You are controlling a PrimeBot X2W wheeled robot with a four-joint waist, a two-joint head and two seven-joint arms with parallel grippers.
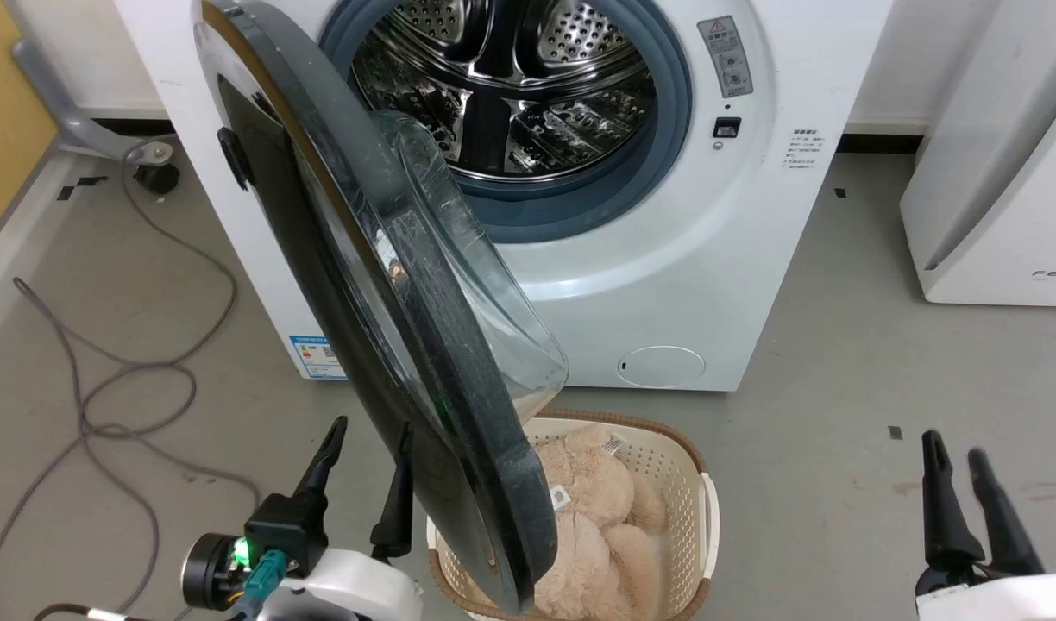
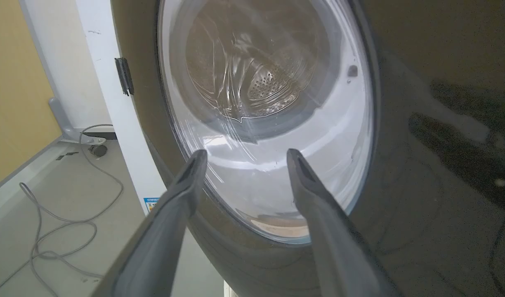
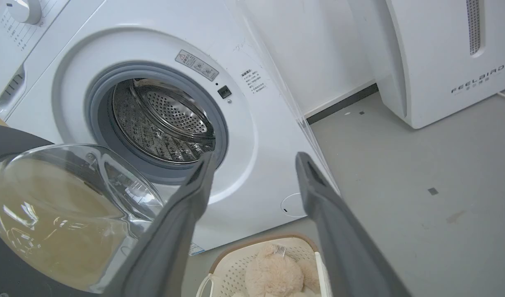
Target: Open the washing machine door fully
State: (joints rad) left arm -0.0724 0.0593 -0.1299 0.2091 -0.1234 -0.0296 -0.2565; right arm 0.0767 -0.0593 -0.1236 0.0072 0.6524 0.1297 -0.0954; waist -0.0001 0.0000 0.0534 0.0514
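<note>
The washing machine [image 1: 666, 285] is a white front-loader whose steel drum shows through the grey gasket. Its round black door [image 1: 364, 285] stands swung out on the left hinge, roughly edge-on to me, with the clear glass bowl [image 1: 468, 259] bulging toward the machine. My left gripper [image 1: 368, 431] is open at the lower left, just outside the door's glossy outer face, one finger close to its rim. The left wrist view looks at the door [image 2: 421, 144] from outside, between my open fingers [image 2: 182, 194]. My right gripper [image 1: 955, 448] is open at the lower right, apart from everything.
A cream laundry basket [image 1: 683, 483] with a beige plush toy [image 1: 580, 509] sits on the floor under the door's free edge. A grey cable [image 1: 131, 371] loops across the floor on the left. The white FEELBIRD appliance [image 1: 1002, 172] stands at the right.
</note>
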